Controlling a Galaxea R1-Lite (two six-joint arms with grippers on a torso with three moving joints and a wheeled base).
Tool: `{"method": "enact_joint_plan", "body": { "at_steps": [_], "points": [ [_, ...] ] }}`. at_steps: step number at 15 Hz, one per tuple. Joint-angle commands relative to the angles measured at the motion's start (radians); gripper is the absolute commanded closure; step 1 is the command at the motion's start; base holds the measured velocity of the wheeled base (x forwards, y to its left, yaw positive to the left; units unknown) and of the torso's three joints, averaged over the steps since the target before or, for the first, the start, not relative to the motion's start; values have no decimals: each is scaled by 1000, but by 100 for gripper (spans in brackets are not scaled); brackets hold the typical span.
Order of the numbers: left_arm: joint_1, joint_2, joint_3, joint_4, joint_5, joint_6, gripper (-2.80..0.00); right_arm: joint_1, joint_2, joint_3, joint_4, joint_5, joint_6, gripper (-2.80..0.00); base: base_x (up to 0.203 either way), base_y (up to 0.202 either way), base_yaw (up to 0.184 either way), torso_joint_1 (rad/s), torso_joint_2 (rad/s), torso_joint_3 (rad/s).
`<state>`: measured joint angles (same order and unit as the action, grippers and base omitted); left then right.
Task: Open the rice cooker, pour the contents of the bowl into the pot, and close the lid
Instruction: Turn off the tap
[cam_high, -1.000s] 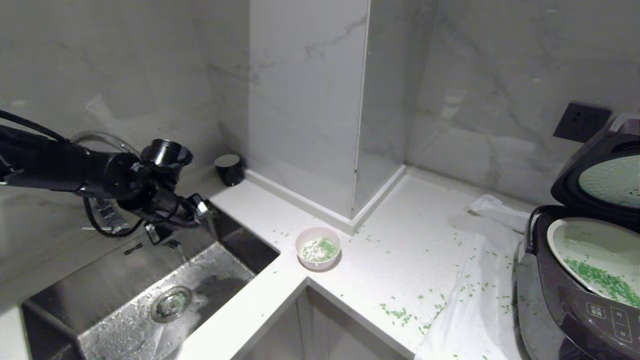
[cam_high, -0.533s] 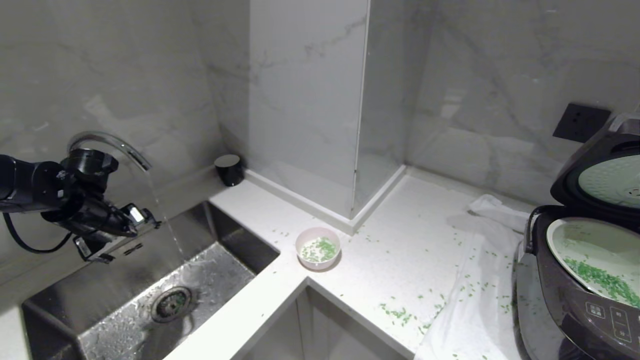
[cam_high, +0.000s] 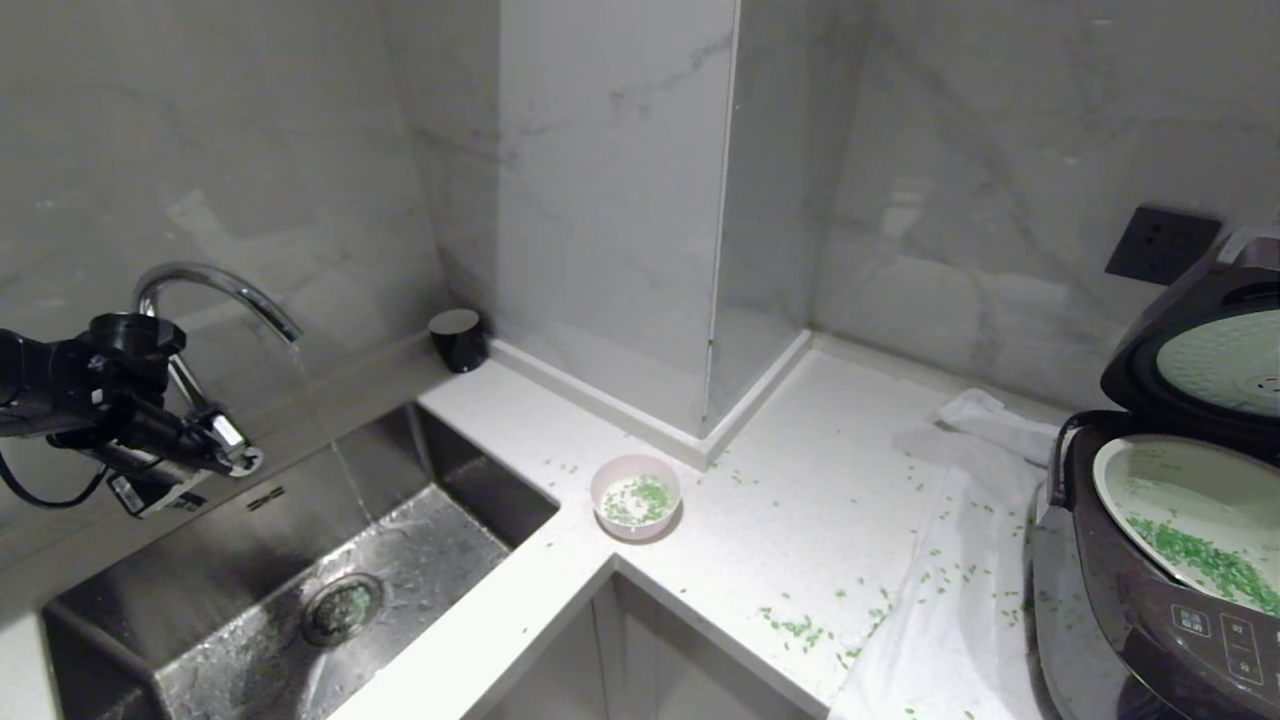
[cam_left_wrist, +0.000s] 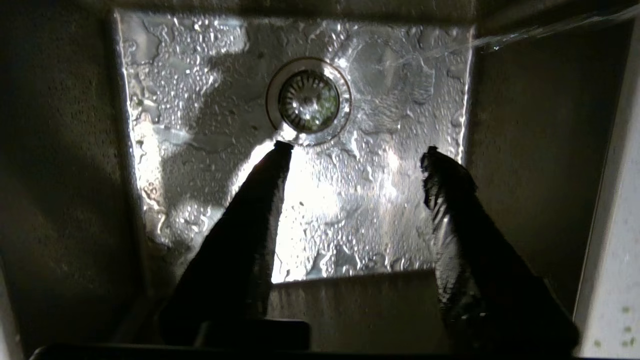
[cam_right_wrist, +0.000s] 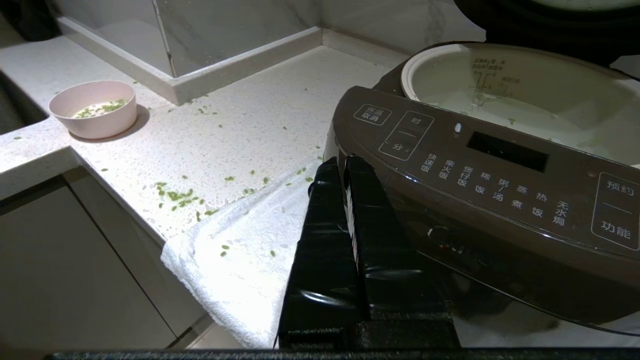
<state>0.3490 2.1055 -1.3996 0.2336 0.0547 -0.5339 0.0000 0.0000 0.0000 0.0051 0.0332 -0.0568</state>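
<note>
The large dark brown rounded-rectangular rice cooker (cam_high: 1160, 560) is found at the right end of the white speckled tabletop (cam_high: 800, 480), partly on a white cloth (cam_high: 950, 620), with its hinged dark brown lid (cam_high: 1195, 350) raised and the silvery round underside plate facing forward. The opening step is therefore judged complete. The round pale grey-white inner pot (cam_high: 1190, 500) is exposed and already holds a patch of tiny bright green grains (cam_high: 1205, 560); further grains are scattered across the tabletop and cloth. The small round pale pink bowl (cam_high: 636, 495) stands upright near the tabletop's inner corner, mouth upward, well apart from the cooker, with a thin remnant of grains inside. Pouring is judged largely done, though incompletely; closing the lid remains. The cooker's button panel faces the robot, its long axis running across the cooker's front. The left gripper (cam_left_wrist: 355, 150) hangs over the wet steel sink (cam_high: 250, 600) beside the running curved tap (cam_high: 215, 290), its fingers parted and holding nothing. The right gripper (cam_right_wrist: 342, 162) is parked just in front of the cooker's panel, fingers pressed together, empty.
</note>
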Motion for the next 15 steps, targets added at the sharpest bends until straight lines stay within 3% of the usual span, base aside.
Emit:
{"method": "enact_joint_plan", "body": {
  "at_steps": [1, 13, 15],
  "points": [
    [22, 97, -75, 2, 2, -4, 0, 0, 0, 2, -1, 1, -2, 0, 0, 0, 0, 0, 0, 0],
    [109, 237, -288, 1, 8, -7, 0, 0, 0, 2, 1, 1, 0, 0, 0, 0, 0, 0, 0, 0],
    [117, 245, -312, 0, 35, -11, 0, 0, 0, 2, -1, 1, -2, 0, 0, 0, 0, 0, 0, 0]
  ]
}}
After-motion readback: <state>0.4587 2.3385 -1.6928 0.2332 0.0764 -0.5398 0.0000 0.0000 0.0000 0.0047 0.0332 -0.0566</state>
